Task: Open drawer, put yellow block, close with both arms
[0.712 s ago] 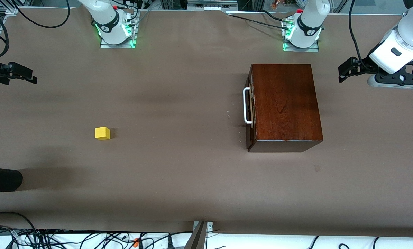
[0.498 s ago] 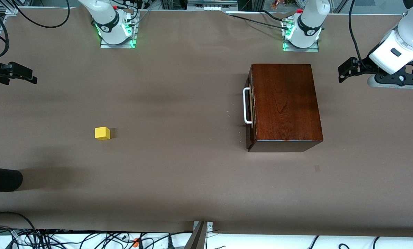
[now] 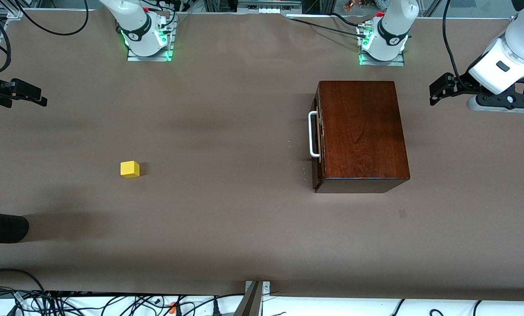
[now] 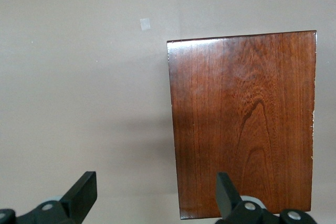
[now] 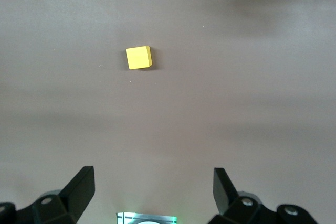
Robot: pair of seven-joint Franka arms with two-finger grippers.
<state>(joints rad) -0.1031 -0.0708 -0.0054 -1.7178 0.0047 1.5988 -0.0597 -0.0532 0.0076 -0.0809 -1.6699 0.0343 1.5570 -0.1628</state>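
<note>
The dark reddish-brown wooden box (image 3: 363, 131) stands toward the left arm's end of the table. Its drawer is shut, and the white bar handle (image 3: 313, 134) faces the right arm's end. The yellow block (image 3: 130, 169) lies on the table toward the right arm's end. My left gripper (image 3: 437, 90) is open and empty, in the air beside the box's back end. The left wrist view shows the box top (image 4: 244, 124) below the left gripper (image 4: 155, 195). My right gripper (image 3: 29, 94) is open and empty at the table's end. The right wrist view shows the block (image 5: 139, 57) off from the right gripper (image 5: 152, 187).
The brown table (image 3: 227, 219) has cables along its edge nearest the front camera. A dark rounded object (image 3: 3, 227) juts in at the right arm's end, nearer the front camera than the block. The green-lit arm bases (image 3: 148, 41) stand along the table's farthest edge.
Nothing has moved.
</note>
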